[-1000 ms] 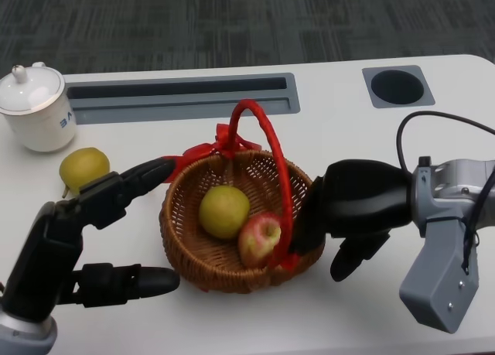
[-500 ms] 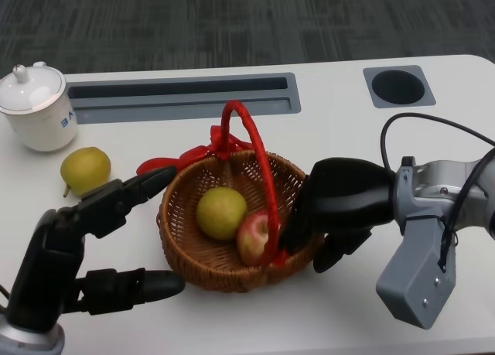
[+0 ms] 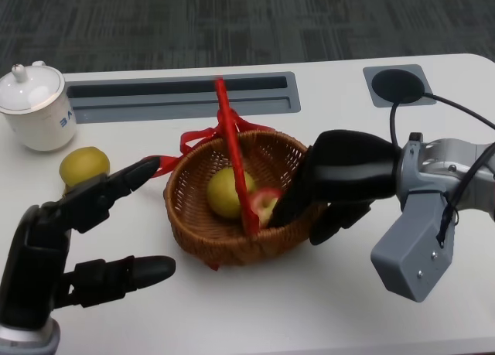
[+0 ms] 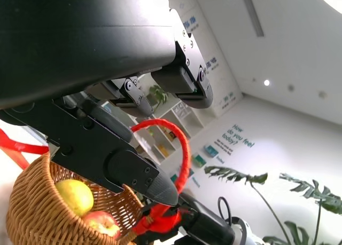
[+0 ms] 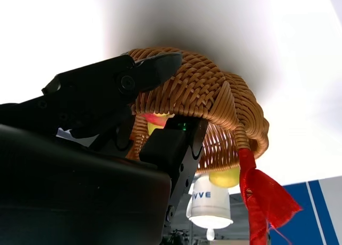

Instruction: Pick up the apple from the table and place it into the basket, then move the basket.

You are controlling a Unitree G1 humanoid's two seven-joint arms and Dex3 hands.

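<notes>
A round wicker basket with a tall red hoop handle sits mid-table. Inside lie a red apple on the right and a yellow-green pear to its left, touching. The right hand grips the basket's right rim, with fingers inside the basket and others against the outer wall. The left hand hovers to the left of the basket, fingers spread, holding nothing. A second pear lies far-left on the table beside a white lidded cup. The basket looks light, stiff enough to push, its weave rough and easy to hold. The rim seems a sound hold for sliding; the thin handle likely suits lifting, though loose fruit may roll.
</notes>
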